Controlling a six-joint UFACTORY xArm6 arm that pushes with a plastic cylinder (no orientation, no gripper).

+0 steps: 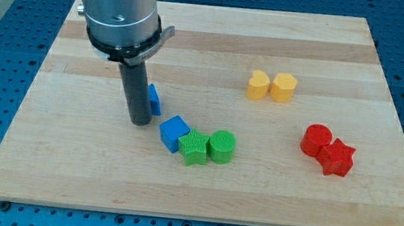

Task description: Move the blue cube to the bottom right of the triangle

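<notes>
The blue cube (174,133) lies near the board's middle, touching a green block (194,147) on its lower right. A second blue block (154,99), partly hidden behind the rod, sits up and left of the cube; its shape cannot be made out fully. My tip (140,123) rests on the board just left of the blue cube, with a small gap between them, and just below the half-hidden blue block.
A green cylinder (222,146) touches the green block's right side. Two yellow blocks (258,85) (284,87) sit side by side at upper right. A red cylinder (316,139) and a red star (337,158) touch at the right. The wooden board (193,195) lies on a blue perforated table.
</notes>
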